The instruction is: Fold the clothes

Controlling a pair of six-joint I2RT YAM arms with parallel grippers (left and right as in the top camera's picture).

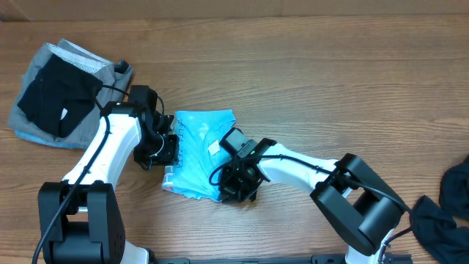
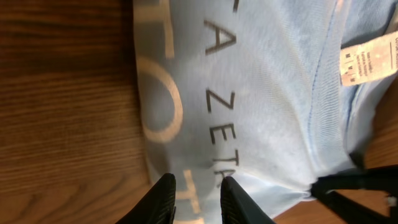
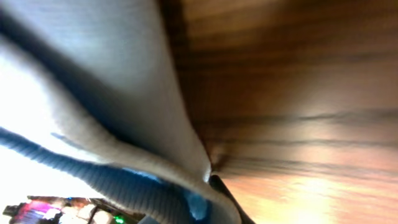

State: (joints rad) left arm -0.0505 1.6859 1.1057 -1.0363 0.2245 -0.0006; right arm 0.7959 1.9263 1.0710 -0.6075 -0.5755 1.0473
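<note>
Soft matt cloth T-shirt [image 1: 196,154], smooth wood-grain table [image 1: 330,81]

A light-blue T-shirt [image 1: 196,158] lies on a brown wood-grain table [image 1: 330,81]; in the left wrist view it carries pale lettering, darker grey letters and a white label [image 2: 368,64] printed in black. Left of the T-shirt, a black garment [image 1: 55,99] rests on a grey one [image 1: 80,62] with a speckled lighter band. Far right of the T-shirt sit dark, near-black clothes [image 1: 451,202]. Both arms are white with black joints and black grippers.
</note>
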